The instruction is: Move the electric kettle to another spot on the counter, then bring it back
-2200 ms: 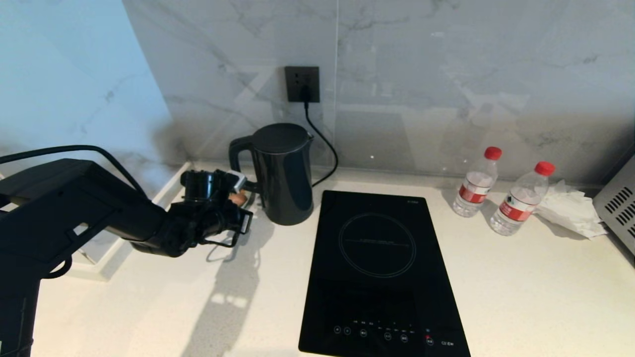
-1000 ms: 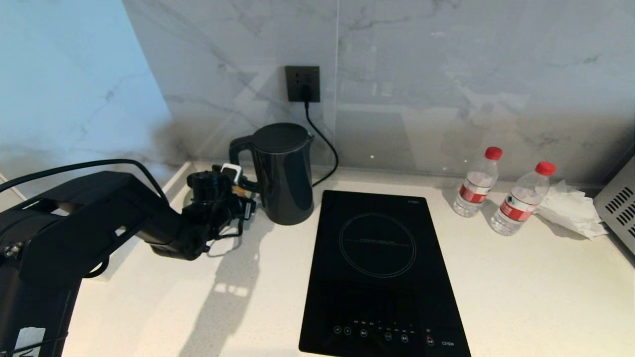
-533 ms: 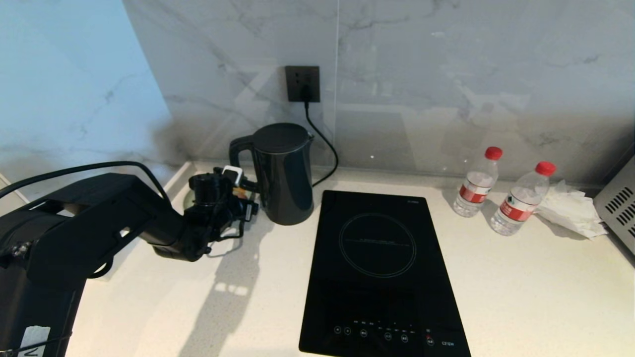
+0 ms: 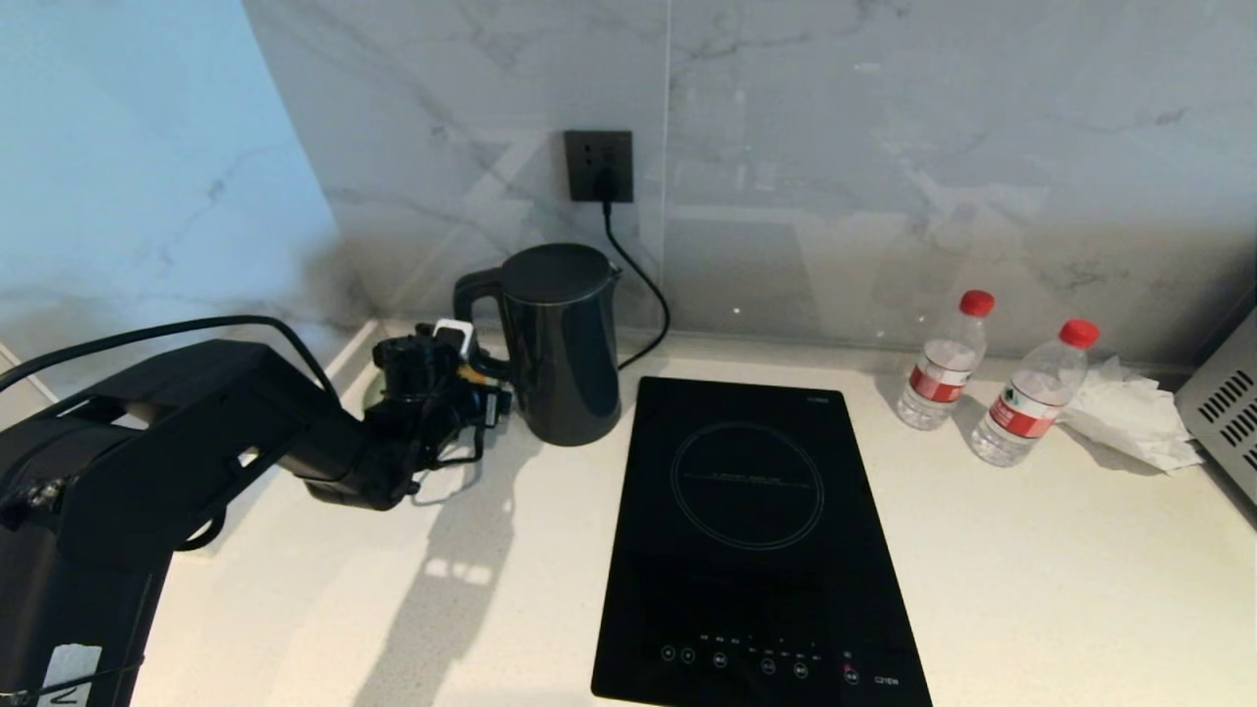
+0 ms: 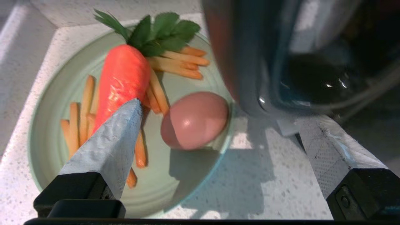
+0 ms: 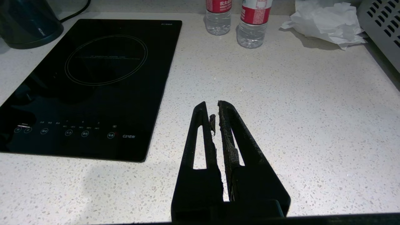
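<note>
Head view: 1 electric kettle (image 4: pixel 562 339) upright on table (image 4: pixel 1031 550) by the back wall, left of hob (image 4: pixel 756 535). Left pincer (image 4: pixel 483 385) beside its handle, fingers spread apart, gripping nothing. Right pincer (image 6: pixel 216 110) nearly together, empty, over table.

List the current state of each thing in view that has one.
electric kettle: upright, lid shut, not gripped.
left gripper: open, at the kettle's handle.
right gripper: shut, empty.
plug: in the wall socket.
water bottles: upright, capped.
</note>
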Available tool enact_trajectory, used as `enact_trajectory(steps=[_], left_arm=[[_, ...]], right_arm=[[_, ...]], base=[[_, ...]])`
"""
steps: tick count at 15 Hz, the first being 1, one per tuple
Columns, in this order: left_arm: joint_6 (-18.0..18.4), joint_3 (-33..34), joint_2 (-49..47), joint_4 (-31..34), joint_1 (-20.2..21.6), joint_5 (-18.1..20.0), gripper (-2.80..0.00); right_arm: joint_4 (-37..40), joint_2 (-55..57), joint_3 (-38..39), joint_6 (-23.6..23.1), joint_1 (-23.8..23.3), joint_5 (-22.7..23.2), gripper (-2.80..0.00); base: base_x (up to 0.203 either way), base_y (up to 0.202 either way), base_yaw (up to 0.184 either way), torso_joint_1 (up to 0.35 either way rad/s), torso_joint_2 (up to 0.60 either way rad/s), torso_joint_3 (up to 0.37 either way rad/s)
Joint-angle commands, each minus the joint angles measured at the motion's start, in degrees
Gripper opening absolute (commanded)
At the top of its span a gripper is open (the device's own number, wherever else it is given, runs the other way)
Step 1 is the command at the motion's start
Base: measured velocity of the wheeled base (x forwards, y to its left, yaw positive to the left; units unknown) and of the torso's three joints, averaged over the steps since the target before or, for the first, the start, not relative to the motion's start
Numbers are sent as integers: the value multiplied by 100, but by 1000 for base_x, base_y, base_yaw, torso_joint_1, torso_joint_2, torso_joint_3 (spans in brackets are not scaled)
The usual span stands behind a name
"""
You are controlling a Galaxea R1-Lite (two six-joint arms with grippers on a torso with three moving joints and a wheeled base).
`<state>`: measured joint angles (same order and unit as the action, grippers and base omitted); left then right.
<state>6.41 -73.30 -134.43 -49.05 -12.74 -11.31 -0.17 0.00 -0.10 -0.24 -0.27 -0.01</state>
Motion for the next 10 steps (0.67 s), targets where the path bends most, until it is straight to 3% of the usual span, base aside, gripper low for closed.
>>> enact_trajectory(steps=[1,10], left_arm=[[0,-44,-13,-25,117,-4,0],[34,42,-22,-25,17,6,0]], right_arm=[[-1,0,1,-7,0,1,-280],[-1,0,1,-3,0,1,-280]], base=[[0,0,0,0,0,0],[0,0,0,0,0,0]])
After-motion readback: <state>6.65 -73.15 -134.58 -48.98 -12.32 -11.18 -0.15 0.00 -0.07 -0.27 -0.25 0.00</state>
